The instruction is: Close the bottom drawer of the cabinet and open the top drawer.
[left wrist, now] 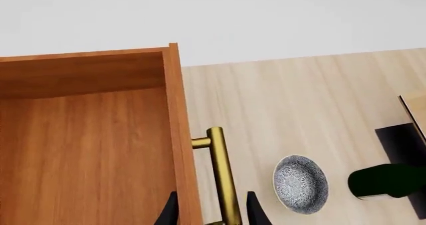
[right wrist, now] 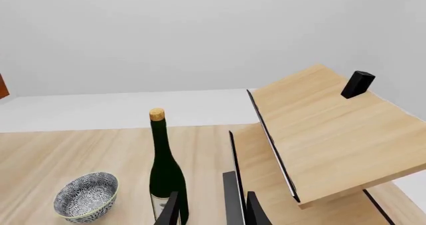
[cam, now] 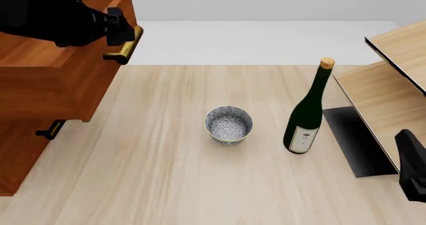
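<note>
The reddish-brown cabinet [cam: 17, 160] stands at the table's left. Its top drawer [cam: 47, 80] is pulled out towards the middle, and its empty inside shows in the left wrist view [left wrist: 87, 150]. My left gripper [cam: 119, 28] is at that drawer's brass handle [cam: 124, 46]. In the wrist view the gripper [left wrist: 213, 217] is open and straddles the handle [left wrist: 223, 175] and the drawer front without pinching. Below, a lower drawer's handle [cam: 50, 130] sits close to the cabinet front; I cannot tell which drawer it belongs to. My right gripper [cam: 412, 170] is open and empty at the front right.
A patterned bowl [cam: 228, 124] sits mid-table, with a green wine bottle [cam: 308, 115] upright to its right. A pale wood shelf unit [cam: 392, 80] on a black base [cam: 352, 140] stands at the right edge. A small black block [right wrist: 357, 84] sits on its top board.
</note>
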Available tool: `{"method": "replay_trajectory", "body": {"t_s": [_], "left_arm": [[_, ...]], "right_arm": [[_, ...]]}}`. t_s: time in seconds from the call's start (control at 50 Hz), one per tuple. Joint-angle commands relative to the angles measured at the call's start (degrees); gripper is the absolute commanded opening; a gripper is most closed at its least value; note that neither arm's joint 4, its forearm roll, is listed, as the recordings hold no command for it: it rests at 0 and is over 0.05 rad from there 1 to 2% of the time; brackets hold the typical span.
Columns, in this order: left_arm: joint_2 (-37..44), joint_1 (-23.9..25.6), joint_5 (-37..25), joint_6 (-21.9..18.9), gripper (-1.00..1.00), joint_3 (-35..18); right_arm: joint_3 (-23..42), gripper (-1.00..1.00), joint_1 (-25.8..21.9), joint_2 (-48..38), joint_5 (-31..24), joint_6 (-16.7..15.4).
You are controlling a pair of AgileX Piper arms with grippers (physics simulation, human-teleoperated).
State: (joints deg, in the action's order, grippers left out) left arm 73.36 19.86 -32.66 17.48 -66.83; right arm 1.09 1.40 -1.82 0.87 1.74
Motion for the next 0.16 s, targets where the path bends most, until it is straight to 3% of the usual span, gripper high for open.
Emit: {"method": "replay_trajectory", "body": {"t_s": [0.02, 0.16], "left_arm": [[0.7, 9.3, 0.7, -3.4, 1.0, 4.1], [-0.5, 10.7, 0.7, -2.3, 1.0, 4.0]], "right_arm": [[0.0, 1.0, 0.0, -0.6, 0.5, -0.1], [0.0, 1.0, 0.0, -0.4, 0.4, 0.0]]}}
